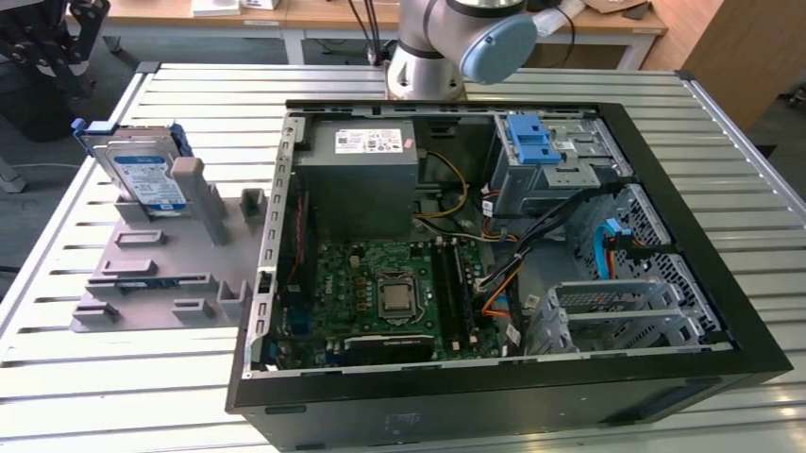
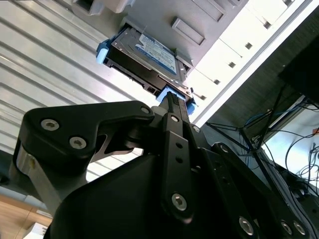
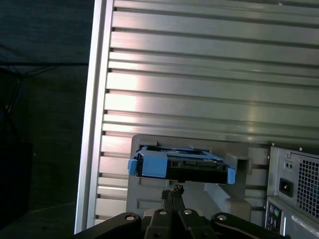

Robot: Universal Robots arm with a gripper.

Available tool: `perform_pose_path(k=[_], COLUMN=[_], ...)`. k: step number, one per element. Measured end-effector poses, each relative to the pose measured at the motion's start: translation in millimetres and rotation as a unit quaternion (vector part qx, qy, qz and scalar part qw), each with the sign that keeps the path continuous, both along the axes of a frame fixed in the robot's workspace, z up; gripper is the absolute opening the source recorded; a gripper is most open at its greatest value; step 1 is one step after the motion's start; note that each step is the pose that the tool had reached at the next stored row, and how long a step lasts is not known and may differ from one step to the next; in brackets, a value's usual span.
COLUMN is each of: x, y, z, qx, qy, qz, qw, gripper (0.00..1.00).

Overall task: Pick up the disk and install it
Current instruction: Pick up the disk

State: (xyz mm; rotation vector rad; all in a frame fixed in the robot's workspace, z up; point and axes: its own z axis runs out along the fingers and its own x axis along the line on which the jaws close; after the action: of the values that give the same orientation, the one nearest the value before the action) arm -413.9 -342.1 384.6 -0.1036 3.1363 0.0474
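— Two fingers of the gripper [image 3: 172,191] meet with nothing between them; it points at the disk [image 3: 182,167], seemingly short of touching.
— Where is the disk?
— Upright in a grey stand [image 1: 139,283] on the desk [image 1: 126,396], at the exterior view's left of the open case [image 1: 504,401].
— Progress?
— None, by the look: neither lifted nor installed.
— Writing?
— A white-and-blue label on the disk and a white sticker [image 1: 372,142] on the power supply [image 1: 359,193]; neither is legible.
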Motion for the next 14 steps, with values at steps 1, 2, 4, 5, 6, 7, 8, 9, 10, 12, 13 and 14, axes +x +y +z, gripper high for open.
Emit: perform_pose_path(k=[1, 2, 4, 5, 6, 7, 8, 9, 10, 12, 13, 14], x=[-0.1, -0.1, -0.1, -0.1, -0.2, -0.2, -0.2, -0.2, -0.2, -0.2, -0.2, -0.2], y=[0.0, 0.0, 0.0, 0.0, 0.0, 0.0, 0.0, 0.0, 0.0, 0.0, 0.0, 0.0], z=[0.0, 0.0, 0.0, 0.1, 0.0, 0.0, 0.0, 0.0, 0.0, 0.0, 0.0, 0.0], qx=[0.0000, 0.0000, 0.0000, -0.0001, 0.0000, 0.0000, 0.0000, 0.0000, 0.0000, 0.0000, 0.0000, 0.0000], qy=[0.0000, 0.0000, 0.0000, 0.0001, 0.0001, 0.0001, 0.0000, 0.0000, 0.0000, 0.0000, 0.0000, 0.0000], qz=[0.001, 0.002, 0.004, 0.006, 0.009, 0.011, 0.014, 0.016, 0.018, 0.023, 0.025, 0.027], qw=[1.0000, 1.0000, 1.0000, 1.0000, 1.0000, 0.9999, 0.9999, 0.9999, 0.9998, 0.9997, 0.9997, 0.9996], gripper=[0.11, 0.11, 0.11, 0.11, 0.11, 0.11, 0.11, 0.11, 0.11, 0.11, 0.11, 0.11])
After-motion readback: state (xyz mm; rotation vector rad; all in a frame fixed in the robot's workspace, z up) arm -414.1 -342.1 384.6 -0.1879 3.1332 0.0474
